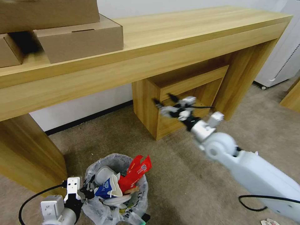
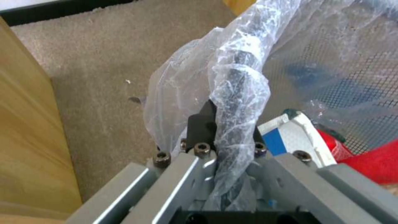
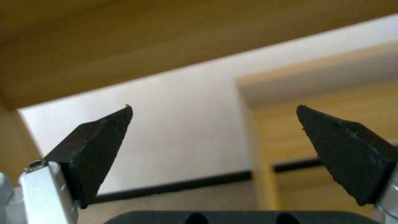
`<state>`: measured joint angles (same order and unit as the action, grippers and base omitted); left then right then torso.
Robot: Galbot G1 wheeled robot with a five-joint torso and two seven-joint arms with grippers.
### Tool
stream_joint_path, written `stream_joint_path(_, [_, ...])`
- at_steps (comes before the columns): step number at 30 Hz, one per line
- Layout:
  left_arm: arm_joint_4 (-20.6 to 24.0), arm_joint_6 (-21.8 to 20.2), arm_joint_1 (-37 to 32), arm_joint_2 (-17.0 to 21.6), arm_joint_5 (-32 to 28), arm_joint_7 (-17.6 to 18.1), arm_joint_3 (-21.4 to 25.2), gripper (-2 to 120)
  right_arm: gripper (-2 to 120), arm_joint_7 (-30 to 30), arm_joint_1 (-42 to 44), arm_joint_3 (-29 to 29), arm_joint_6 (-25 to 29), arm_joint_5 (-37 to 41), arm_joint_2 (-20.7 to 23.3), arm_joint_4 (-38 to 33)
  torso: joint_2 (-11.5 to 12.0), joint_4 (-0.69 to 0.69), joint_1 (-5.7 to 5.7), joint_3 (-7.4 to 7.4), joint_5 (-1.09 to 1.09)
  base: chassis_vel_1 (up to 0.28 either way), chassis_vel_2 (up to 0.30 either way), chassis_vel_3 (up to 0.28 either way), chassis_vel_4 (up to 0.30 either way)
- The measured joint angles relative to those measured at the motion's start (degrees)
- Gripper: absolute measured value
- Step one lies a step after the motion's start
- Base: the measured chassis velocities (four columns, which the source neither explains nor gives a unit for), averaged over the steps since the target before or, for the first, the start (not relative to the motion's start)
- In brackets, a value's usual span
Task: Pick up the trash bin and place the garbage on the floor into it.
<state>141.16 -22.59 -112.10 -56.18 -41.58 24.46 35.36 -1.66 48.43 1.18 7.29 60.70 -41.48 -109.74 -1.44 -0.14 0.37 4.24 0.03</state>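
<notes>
The trash bin, lined with a crinkly whitish bag, is at the lower left, close to the robot. In it lie a red wrapper, a blue-white carton and other garbage. My left gripper is shut on the bin's near-left rim. In the left wrist view its fingers pinch the bag-wrapped rim, with the carton and the red wrapper just inside. My right gripper hangs open and empty in the air before the low cabinet, its fingertips spread wide. A small red-white scrap lies on the carpet at the bottom right.
A long wooden table spans the view with cardboard boxes on its left end. Its left leg stands right beside the bin. A wooden cabinet sits under the table, and a white unit stands at the right.
</notes>
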Motion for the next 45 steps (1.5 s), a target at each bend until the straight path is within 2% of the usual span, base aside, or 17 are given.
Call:
stream_joint_path(3, [0.0, -0.2, -0.1, -0.1, 0.4, -0.1, -0.4, 0, 100, 2.0, 8.7, 9.0, -0.9, -4.3, 1.1, -2.2, 0.0, 0.02, 0.0, 0.0, -0.01, 0.0, 0.0, 0.0, 0.0])
stream_joint_path(4, [0.0, -0.2, -0.1, -0.1, 0.4, -0.1, -0.4, 0, 100, 2.0, 8.7, 9.0, -0.9, -4.3, 1.1, -2.2, 0.0, 0.02, 0.0, 0.0, -0.01, 0.0, 0.0, 0.0, 0.0])
stream_joint_path(6, [0.0, -0.2, -0.2, -0.4, 1.1, -0.4, -0.8, 0, 100, 7.3, 14.2, 15.6, -4.7, -8.2, 0.8, -3.5, 0.0, 0.03, 0.0, 0.0, -0.02, 0.0, 0.0, 0.0, 0.0])
stream_joint_path(7, [0.1, -0.2, -0.4, -0.6, 1.6, -0.5, -1.0, 0, 100, 10.8, 18.0, 20.2, -7.0, -11.1, 0.0, -3.9, 0.0, 0.03, 0.0, -0.01, -0.02, 0.0, 0.0, 0.0, 0.0])
stream_joint_path(8, [0.1, -0.2, -0.8, -1.0, 2.5, -1.1, -1.2, 0, 100, 13.5, 25.9, 27.1, -8.4, -15.6, -1.9, -3.9, 0.0, 0.01, 0.0, 0.0, 0.02, 0.0, 0.0, 0.0, 0.0])
stream_joint_path(9, [0.1, -0.2, -0.8, -1.0, 2.5, -1.1, -1.2, 0, 100, 13.5, 25.9, 27.1, -8.4, -15.6, -1.9, -3.9, 0.0, 0.01, 0.0, 0.0, 0.02, 0.0, 0.0, 0.0, 0.0])
stream_joint_path(11, [0.4, -0.1, -0.8, -1.8, 3.1, -1.6, -1.5, 0, 100, 14.1, 32.7, 33.2, -7.5, -21.6, -4.7, -4.4, 0.0, 0.01, 0.0, 0.0, -0.01, 0.0, 0.0, 0.0, 0.0])
stream_joint_path(13, [0.4, -0.1, -0.8, -2.0, 3.6, -1.8, -1.5, 0, 100, 14.1, 34.3, 34.9, -7.6, -23.6, -5.5, -4.7, 0.0, 0.0, -0.01, -0.01, 0.01, 0.0, 0.0, 0.0, 0.0])
stream_joint_path(14, [0.4, 0.0, -0.7, -2.4, 4.9, -2.2, -1.7, 0, 100, 14.3, 37.2, 38.4, -8.4, -27.7, -7.6, -5.4, 0.0, 0.01, -0.01, -0.01, -0.02, 0.0, 0.0, 0.0, 0.0])
stream_joint_path(18, [0.4, 0.3, -1.2, -2.6, 6.8, -3.0, -1.9, 0, 100, 14.4, 41.8, 44.4, -9.8, -34.6, -11.8, -5.9, 0.0, 0.01, -0.01, 0.0, -0.01, 0.0, 0.0, 0.0, 0.0])
stream_joint_path(19, [0.4, 0.3, -1.2, -2.6, 6.8, -3.0, -1.9, 0, 100, 14.4, 41.8, 44.4, -9.8, -34.6, -11.8, -5.9, 0.0, 0.01, -0.01, 0.0, -0.01, 0.0, 0.0, 0.0, 0.0])
stream_joint_path(23, [0.5, 0.9, -1.6, -3.4, 8.7, -3.8, -1.8, 0, 100, 12.8, 44.2, 48.6, -9.0, -42.4, -17.0, -5.3, 0.0, 0.02, -0.01, -0.01, -0.03, 0.0, 0.0, 0.0, 0.0])
stream_joint_path(26, [0.5, 1.0, -1.5, -4.5, 10.5, -4.7, -1.9, 0, 100, 11.9, 44.1, 51.5, -9.6, -45.7, -23.2, -4.4, 0.0, 0.03, -0.01, 0.0, -0.03, 0.0, 0.0, 0.0, 0.0])
stream_joint_path(27, [0.4, 1.2, -1.6, -5.1, 11.4, -5.3, -2.3, 0, 100, 10.9, 44.0, 52.8, -8.1, -48.0, -26.1, -3.0, 0.0, 0.01, -0.01, 0.0, 0.0, 0.0, 0.0, 0.0, 0.0])
stream_joint_path(31, [0.3, 1.5, -1.6, -6.1, 12.5, -5.9, -2.8, 0, 100, 10.5, 45.2, 54.2, -6.5, -47.9, -27.9, -2.3, 0.0, 0.02, -0.01, 0.0, -0.01, 0.0, 0.0, 0.0, 0.0])
stream_joint_path(39, [0.3, 1.8, -1.7, -6.0, 13.2, -6.0, -3.0, 0, 100, 10.4, 46.5, 59.9, -7.0, -47.7, -26.0, -2.8, 0.0, 0.03, -0.01, 0.0, -0.03, 0.0, 0.0, 0.0, 0.0])
stream_joint_path(45, [0.1, 1.9, -1.7, -5.6, 13.4, -6.1, -3.2, 0, 100, 10.9, 47.0, 61.9, -7.7, -48.2, -26.8, -3.4, 0.0, 0.02, -0.01, 0.0, -0.02, 0.0, 0.0, 0.0, 0.0])
